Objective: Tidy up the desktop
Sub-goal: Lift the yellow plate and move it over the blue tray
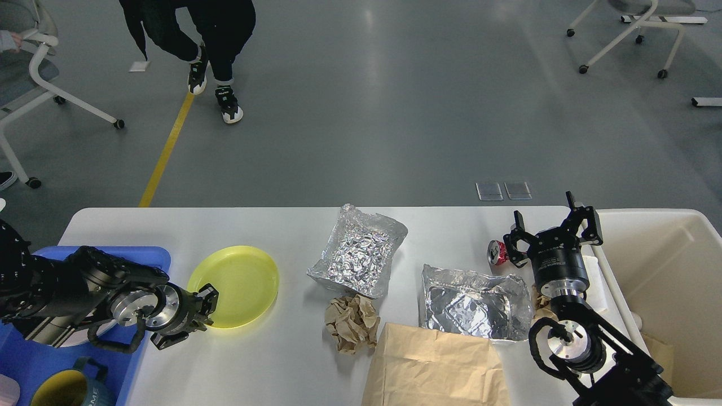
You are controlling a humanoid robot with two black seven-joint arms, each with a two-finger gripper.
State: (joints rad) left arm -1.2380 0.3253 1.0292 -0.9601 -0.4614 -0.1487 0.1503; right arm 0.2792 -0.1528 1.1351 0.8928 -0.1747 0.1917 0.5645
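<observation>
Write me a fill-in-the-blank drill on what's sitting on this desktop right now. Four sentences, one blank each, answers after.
1. The left gripper is at the rim of the ____ plate.
2. The crumpled brown paper lies just in front of a ____ tray.
3. The red can lies on its ____.
4. The mug sits in the ____ tray.

Answers: yellow; foil; side; blue

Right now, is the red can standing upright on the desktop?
No, the red can lies on its side on the desktop, its silver end facing the camera, just left of the right gripper.
</observation>
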